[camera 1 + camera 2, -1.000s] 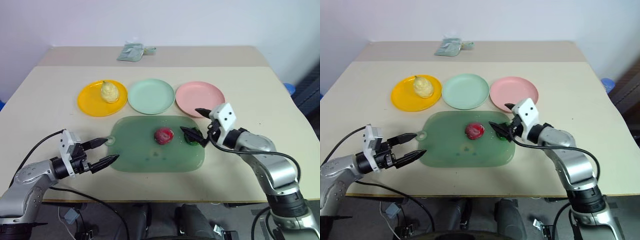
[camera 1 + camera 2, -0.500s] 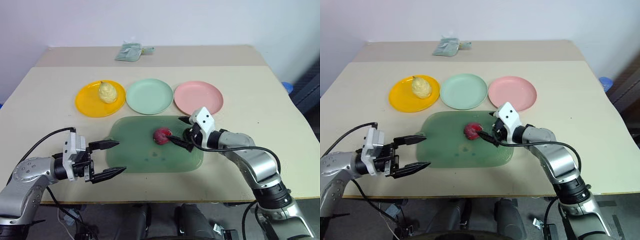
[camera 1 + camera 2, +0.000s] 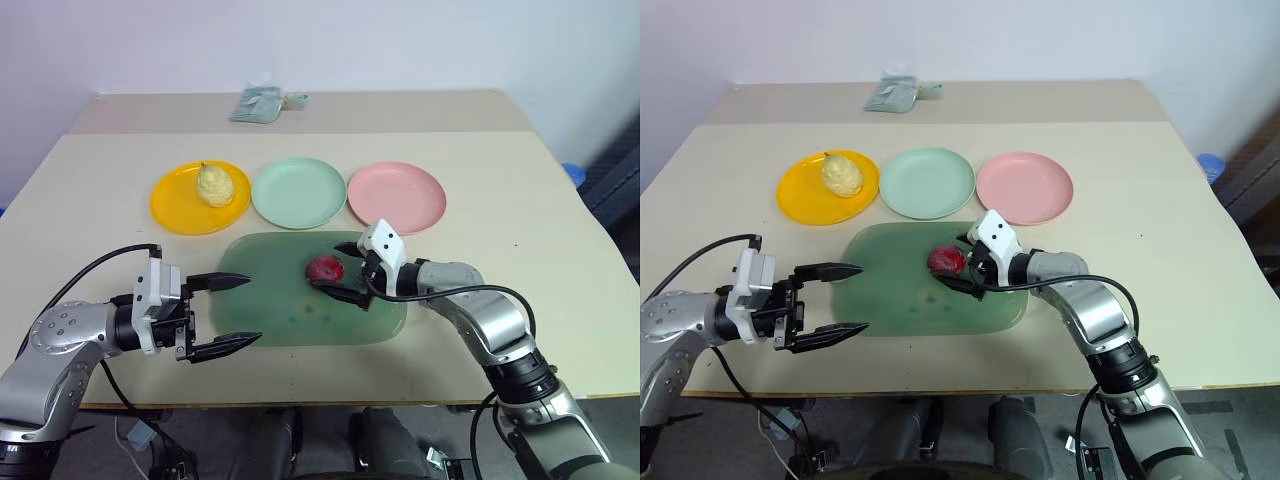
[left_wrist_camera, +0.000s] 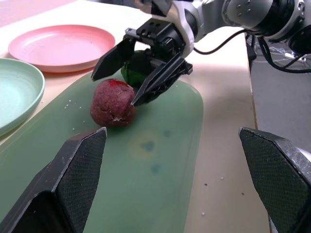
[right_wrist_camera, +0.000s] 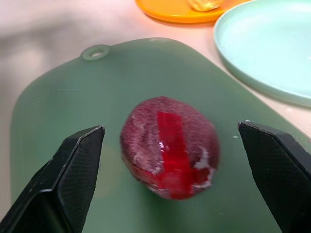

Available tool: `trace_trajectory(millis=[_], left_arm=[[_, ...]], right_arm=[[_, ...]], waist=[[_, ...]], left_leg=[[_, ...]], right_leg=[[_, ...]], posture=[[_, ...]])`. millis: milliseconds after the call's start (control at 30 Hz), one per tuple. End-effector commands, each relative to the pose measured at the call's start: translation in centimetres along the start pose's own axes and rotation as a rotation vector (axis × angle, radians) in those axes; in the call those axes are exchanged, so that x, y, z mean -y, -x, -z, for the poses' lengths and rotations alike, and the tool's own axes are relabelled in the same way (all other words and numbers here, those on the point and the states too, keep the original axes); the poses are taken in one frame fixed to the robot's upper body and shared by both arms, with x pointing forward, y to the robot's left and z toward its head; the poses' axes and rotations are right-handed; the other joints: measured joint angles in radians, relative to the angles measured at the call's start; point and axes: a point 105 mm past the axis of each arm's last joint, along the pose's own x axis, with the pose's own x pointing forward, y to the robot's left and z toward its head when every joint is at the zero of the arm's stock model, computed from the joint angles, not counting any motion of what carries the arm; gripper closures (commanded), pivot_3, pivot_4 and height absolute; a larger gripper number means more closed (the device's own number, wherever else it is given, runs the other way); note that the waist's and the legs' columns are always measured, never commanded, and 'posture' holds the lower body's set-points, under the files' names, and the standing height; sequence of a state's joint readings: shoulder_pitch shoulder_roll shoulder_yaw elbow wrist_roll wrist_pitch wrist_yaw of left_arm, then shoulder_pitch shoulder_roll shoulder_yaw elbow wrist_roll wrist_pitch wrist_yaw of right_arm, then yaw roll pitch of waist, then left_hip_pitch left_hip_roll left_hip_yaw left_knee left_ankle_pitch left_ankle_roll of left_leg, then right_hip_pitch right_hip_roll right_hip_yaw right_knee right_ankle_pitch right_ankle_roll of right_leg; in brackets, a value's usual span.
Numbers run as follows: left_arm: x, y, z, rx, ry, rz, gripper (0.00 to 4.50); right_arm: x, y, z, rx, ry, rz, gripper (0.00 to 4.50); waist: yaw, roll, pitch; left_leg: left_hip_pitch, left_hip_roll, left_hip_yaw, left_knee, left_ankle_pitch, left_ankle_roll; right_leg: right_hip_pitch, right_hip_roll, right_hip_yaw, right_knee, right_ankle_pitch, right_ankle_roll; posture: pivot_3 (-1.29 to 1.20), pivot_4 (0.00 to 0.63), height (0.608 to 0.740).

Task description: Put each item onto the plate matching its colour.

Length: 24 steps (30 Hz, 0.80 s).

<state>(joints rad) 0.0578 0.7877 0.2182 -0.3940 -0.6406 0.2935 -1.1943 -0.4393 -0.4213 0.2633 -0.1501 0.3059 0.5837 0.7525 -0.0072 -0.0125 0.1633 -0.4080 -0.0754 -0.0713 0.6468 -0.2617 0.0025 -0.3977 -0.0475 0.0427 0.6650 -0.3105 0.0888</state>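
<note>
One red fruit [image 3: 326, 269] lies mid-mat [image 3: 270, 310], at six o'clock from the green plate [image 3: 299, 192]. Right claw [image 3: 340, 272] gapes around it, untouched. Likely light, hard, glossy-slippery; grip its widest middle. Left claw [image 3: 232, 312] apart, idle.

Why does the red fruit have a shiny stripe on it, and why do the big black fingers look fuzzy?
In the right wrist view, the red fruit carries a bright glossy streak, which looks like red tape or paint on its surface; the black fingers sit so near the camera that their edges go soft. In the left eye view the fruit looks duller, with no clear streak.
</note>
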Motion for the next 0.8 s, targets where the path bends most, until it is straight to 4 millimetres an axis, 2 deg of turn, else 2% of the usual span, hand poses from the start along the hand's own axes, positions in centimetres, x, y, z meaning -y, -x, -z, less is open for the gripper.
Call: trace_trajectory(millis=[33,133,200,300,433,467,567,667,800], left_arm=[[-0.3,0.3,-0.9,0.014,-0.047,-0.014,0.00],[-0.3,0.3,-0.7,0.017,-0.042,-0.025,0.00],[-0.4,0.3,-0.6,0.028,-0.031,-0.044,0.00],[-0.8,0.3,-0.4,0.053,-0.012,-0.083,0.00],[-1.5,-0.5,-0.1,0.104,0.027,-0.147,0.00],[-1.6,-0.7,-0.1,0.116,0.035,-0.159,0.00],[-1.7,-2.1,0.1,0.150,0.048,-0.185,0.00],[-1.9,-3.2,0.2,0.178,0.056,-0.213,0.00],[-2.5,-4.6,-0.1,0.224,0.049,-0.258,0.00]], right_arm=[[0.1,-0.2,-1.0,0.036,0.028,-0.006,0.84],[0.2,-0.2,-0.6,0.033,0.027,-0.009,2.20],[0.4,0.0,-0.6,0.047,0.033,0.001,2.83],[1.2,0.8,-2.3,0.117,0.029,0.026,2.83],[3.3,2.8,-6.7,0.260,-0.004,0.085,2.83],[4.0,3.2,-7.7,0.286,-0.006,0.113,2.83],[8.4,4.8,-10.1,0.335,0.012,0.290,2.83],[12.2,5.5,-10.2,0.296,0.049,0.436,2.83],[16.4,5.5,-8.6,0.226,0.044,0.572,2.83]], waist=[[-0.005,0.000,0.000],[-0.006,0.000,0.000],[-0.006,0.000,0.000],[-0.004,0.000,0.000],[-0.005,0.001,0.001],[-0.005,0.001,0.001],[-0.006,0.002,0.001],[-0.005,0.001,0.000],[-0.007,0.001,0.000]], left_leg=[[0.000,0.000,0.000,0.000,0.000,0.000],[0.000,0.000,0.000,0.000,0.000,0.000],[0.000,0.000,0.000,0.000,0.000,0.000],[0.000,0.000,0.000,0.000,0.000,0.000],[0.000,0.000,0.000,0.000,0.000,0.000],[0.000,0.000,0.000,0.000,0.000,0.000],[0.000,0.000,0.000,0.000,0.000,0.000],[0.000,0.000,0.000,0.000,0.000,0.000],[0.000,0.000,0.001,0.000,0.000,0.000]], right_leg=[[0.000,0.000,0.000,0.000,0.000,0.000],[-0.001,0.000,0.000,0.000,0.000,0.000],[-0.001,0.000,0.000,0.000,0.000,0.000],[0.000,0.000,0.000,0.000,0.000,0.000],[0.000,0.000,0.000,0.000,0.000,0.000],[0.000,0.000,0.000,0.000,0.000,0.000],[-0.001,0.001,0.000,0.001,0.000,0.000],[-0.001,0.001,0.000,0.001,0.000,0.000],[-0.001,0.000,0.000,0.001,0.000,0.000]], posture=[[0.00,0.150,0.740],[0.00,0.150,0.740],[0.00,0.150,0.740],[0.00,0.150,0.740],[0.00,0.150,0.740],[0.00,0.150,0.740],[0.00,0.150,0.740],[0.00,0.150,0.740],[0.00,0.150,0.740]])
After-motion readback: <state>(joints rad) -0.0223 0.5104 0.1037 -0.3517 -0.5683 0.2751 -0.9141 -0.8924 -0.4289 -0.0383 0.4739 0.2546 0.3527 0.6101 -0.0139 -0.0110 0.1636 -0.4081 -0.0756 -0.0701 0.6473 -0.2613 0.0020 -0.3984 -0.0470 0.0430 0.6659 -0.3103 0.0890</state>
